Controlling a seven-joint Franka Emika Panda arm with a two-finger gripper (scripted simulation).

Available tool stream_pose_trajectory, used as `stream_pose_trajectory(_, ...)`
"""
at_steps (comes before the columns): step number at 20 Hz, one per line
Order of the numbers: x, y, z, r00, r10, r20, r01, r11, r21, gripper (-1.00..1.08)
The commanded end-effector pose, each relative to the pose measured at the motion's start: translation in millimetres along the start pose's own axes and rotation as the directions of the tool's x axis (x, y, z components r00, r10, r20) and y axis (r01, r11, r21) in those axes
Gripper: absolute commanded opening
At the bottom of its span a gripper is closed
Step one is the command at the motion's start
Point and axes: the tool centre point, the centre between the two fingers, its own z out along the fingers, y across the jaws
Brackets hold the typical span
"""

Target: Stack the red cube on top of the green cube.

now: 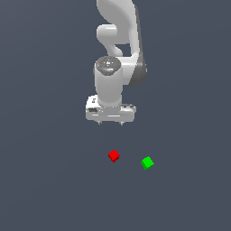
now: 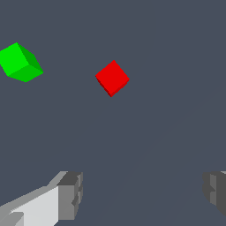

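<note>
The white arm [image 1: 118,49] reaches down from the top of the frame, its gripper [image 1: 110,122] hanging above the dark grey desk [image 1: 45,180]. Only short stubs of the jaws show, so their spread is hard to judge. Below lies the red cube [image 1: 113,155], with the green cube [image 1: 147,162] near it toward the exterior view's right, apart.

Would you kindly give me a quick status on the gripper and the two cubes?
Gripper open, empty, above the floor. Red cube on the floor, apart from green cube. Nothing between gripper and red cube.
</note>
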Motion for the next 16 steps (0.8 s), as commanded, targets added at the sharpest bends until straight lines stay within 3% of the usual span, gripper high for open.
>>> stream_pose_trajectory(1,0,0,0,1.000,0.000,0.000,0.000,1.000,0.000,1.00)
stream_pose_trajectory(9,6,1,5,0.999,-0.042,-0.001,0.042,0.999,0.001,1.00)
stream_pose_trajectory(16,23,3,20,0.989,-0.149,-0.005,0.149,0.989,0.002,1.00)
